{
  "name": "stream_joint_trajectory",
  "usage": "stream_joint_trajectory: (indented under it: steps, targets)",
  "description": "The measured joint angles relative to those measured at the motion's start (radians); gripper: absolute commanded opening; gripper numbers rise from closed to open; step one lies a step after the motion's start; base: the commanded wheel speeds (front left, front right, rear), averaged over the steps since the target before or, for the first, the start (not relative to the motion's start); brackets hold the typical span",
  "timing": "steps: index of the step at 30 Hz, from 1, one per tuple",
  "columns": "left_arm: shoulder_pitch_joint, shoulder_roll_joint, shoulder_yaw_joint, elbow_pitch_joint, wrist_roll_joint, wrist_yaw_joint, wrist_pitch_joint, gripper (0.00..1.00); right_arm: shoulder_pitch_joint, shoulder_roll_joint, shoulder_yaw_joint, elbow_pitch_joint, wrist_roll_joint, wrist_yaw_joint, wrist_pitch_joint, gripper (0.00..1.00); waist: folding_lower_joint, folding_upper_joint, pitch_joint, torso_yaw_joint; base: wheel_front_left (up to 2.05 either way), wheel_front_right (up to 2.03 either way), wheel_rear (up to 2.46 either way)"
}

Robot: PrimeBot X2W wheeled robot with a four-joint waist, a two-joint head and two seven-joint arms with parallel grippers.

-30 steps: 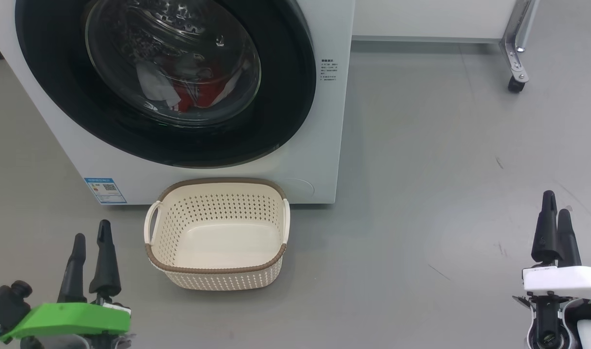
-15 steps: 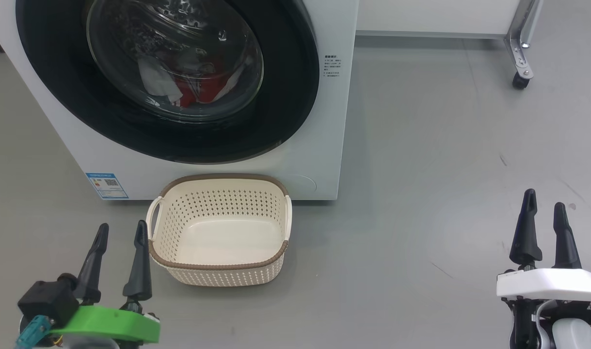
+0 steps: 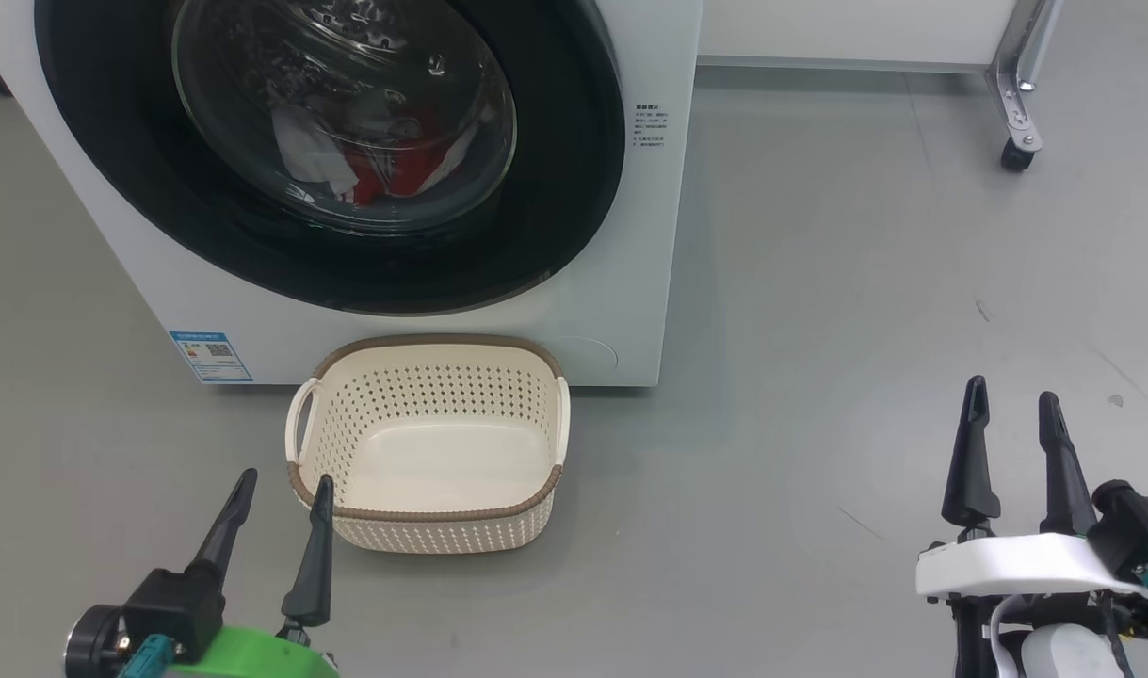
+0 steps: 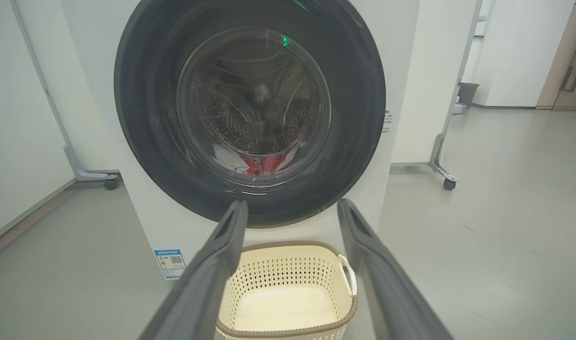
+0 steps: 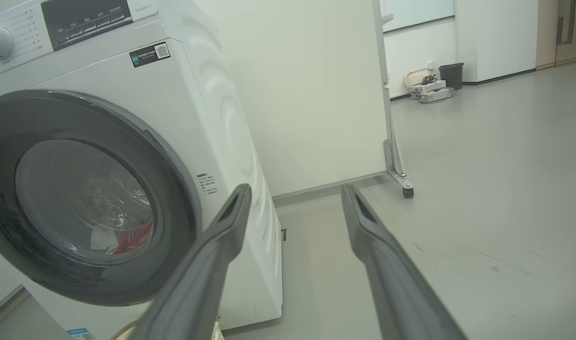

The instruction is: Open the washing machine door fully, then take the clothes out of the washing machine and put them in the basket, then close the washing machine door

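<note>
Presently left gripper (image 3: 285, 477) and right gripper (image 3: 1011, 389) are hovering agape, empty; the left is well clear of the cream perforated basket (image 3: 432, 514).

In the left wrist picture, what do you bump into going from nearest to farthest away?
left gripper, jaws open → basket on the floor → washing machine door, shut → clothes behind its glass
</note>
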Motion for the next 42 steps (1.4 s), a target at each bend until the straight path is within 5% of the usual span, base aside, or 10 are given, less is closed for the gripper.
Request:
stream_joint_trajectory:
  steps: [42]
  targets:
    - [-0.001, -0.041, 0.004, 0.155, 0.053, 0.0, 0.0, 1.0, 0.006, -0.001, 0.064, 0.142, -0.035, -0.044, 0.0, 1.0, 0.0, 0.0, 0.007, -0.008, 0.0, 0.0, 0.0]
